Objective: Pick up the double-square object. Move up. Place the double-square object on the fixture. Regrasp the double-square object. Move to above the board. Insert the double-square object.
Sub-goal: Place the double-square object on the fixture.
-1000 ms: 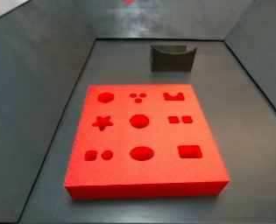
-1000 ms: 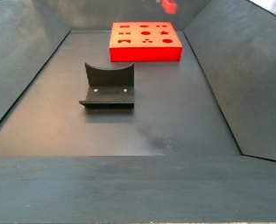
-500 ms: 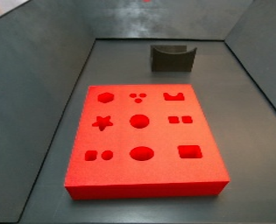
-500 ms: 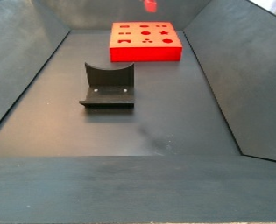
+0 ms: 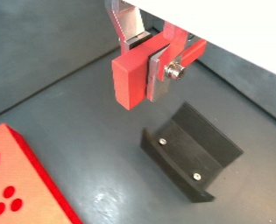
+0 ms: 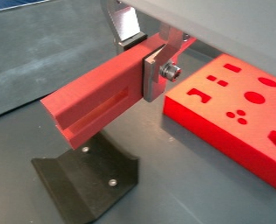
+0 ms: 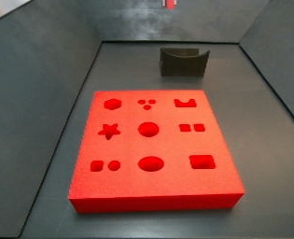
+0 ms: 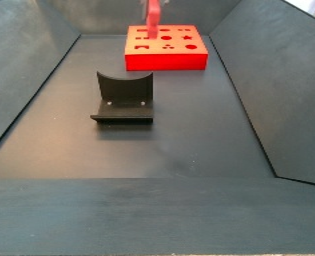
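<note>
While the piece hangs in the air, the scene reads as follows.

Gripper: the two-finger silver-plated gripper (image 5: pixel 161 59) is clamped on the double-square object, its flat fingers (image 6: pixel 153 73) pressed against the piece's opposite faces near one end; in both wrist views it sits above the dark floor, near the fixture.

Held piece: the thin, flat, red-pink elongated double-square object (image 6: pixel 95 104) sticks out from between the plates, well clear of the floor; a side view shows it as a small red strip (image 8: pixel 153 17) high over the far part of the bin.

Fixture: the small dark grey-black bracket with a notched top (image 5: pixel 193 157) stands empty on the floor below and just beside the held piece; both side views show it alone (image 7: pixel 183 61), nothing resting in its notch.

Board: the large bright red slab with shaped cutouts (image 7: pixel 153 146) lies flat, apart from the fixture, all its holes open as far as I can see, including the paired-square cutout (image 7: pixel 191 127).

Done, by my judgement: the pickup and the lift, since the piece is gripped and airborne.

Step in hand, likely: carrying the piece toward the fixture for placing.

Left to do: setting it on the fixture, regrasping, moving above the board, and inserting.
</note>
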You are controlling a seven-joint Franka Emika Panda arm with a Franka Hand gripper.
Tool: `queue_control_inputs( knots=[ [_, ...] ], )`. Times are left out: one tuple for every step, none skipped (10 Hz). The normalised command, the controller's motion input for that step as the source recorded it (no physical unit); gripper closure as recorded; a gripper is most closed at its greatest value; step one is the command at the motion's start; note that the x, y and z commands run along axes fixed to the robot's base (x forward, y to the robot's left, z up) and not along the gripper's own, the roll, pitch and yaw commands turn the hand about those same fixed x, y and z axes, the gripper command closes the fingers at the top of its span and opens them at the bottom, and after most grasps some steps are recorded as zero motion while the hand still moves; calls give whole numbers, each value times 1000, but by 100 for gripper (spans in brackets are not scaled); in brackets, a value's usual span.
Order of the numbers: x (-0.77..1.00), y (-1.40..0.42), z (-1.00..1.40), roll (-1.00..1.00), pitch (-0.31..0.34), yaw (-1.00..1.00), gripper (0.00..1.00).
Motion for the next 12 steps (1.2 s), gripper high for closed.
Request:
queue_control_inputs(
  knots=[
    [912, 508, -129, -1000, 148, -133, 100],
    [789, 282, -69, -1000, 153, -140, 100],
    [734, 176, -54, -1000, 151, -145, 100],
    [624, 86, -42, -1000, 143, -155, 100],
    [504, 75, -27, -1000, 140, -172, 100],
    [419, 64, -23, -1000, 138, -184, 100],
    [339, 57, -20, -1000, 127, -199, 100],
    [261, 55, -20, -892, 103, -193, 100],
    [211, 53, -19, -787, 82, -183, 100],
    [89, 52, -16, -515, 45, -155, 100],
    [65, 52, -14, -404, 21, -147, 100],
    [55, 28, -6, -224, -5, -119, 100]
  ],
)
